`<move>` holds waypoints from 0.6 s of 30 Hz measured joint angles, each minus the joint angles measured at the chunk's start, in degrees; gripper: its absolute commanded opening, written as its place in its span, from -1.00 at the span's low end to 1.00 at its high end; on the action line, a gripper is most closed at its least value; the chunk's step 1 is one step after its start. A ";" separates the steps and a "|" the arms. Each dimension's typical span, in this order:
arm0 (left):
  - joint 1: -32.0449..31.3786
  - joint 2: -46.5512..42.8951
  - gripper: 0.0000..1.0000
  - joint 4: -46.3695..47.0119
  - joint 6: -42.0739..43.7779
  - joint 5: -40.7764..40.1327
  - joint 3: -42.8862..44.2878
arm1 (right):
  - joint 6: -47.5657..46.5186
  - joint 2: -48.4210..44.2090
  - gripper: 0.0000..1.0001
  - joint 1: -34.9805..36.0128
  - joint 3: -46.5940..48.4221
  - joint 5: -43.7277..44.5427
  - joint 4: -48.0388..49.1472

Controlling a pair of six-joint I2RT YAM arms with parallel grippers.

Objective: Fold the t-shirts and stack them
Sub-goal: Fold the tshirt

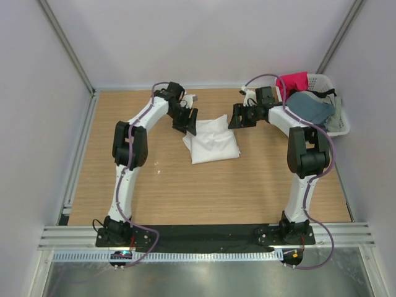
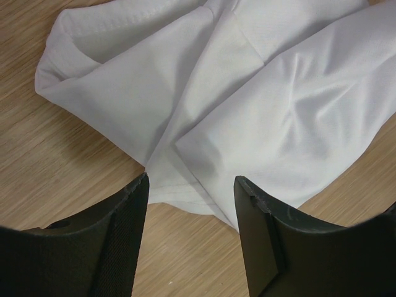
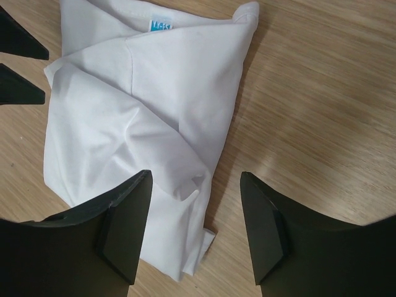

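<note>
Two arms, left arm (image 1: 124,185) and right arm (image 1: 299,192): white rounded shells, black joint housings, black bases (image 1: 116,232). A thin lilac cable (image 1: 333,154) loops along each. Left gripper (image 1: 187,125) and right gripper (image 1: 239,117): matte black, two broad tapered fingers (image 3: 127,229) apiece.

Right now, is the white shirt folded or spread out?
Folded: the white t-shirt lies as a compact, layered bundle, overlapping flaps visible, though rumpled.
</note>
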 measured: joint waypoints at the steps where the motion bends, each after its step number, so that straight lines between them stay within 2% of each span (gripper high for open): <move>1: 0.00 0.04 0.16 0.00 0.00 -0.07 0.00 | 0.00 0.02 0.29 0.00 -0.02 -0.22 0.00; 14: -1.05 2.08 0.07 0.07 0.07 -0.37 0.79 | -0.28 0.02 0.22 0.00 -2.47 -2.03 -0.61; 18: -1.55 2.08 0.09 0.13 0.22 -0.83 1.18 | -0.44 0.22 0.22 0.00 -2.47 -2.19 -0.61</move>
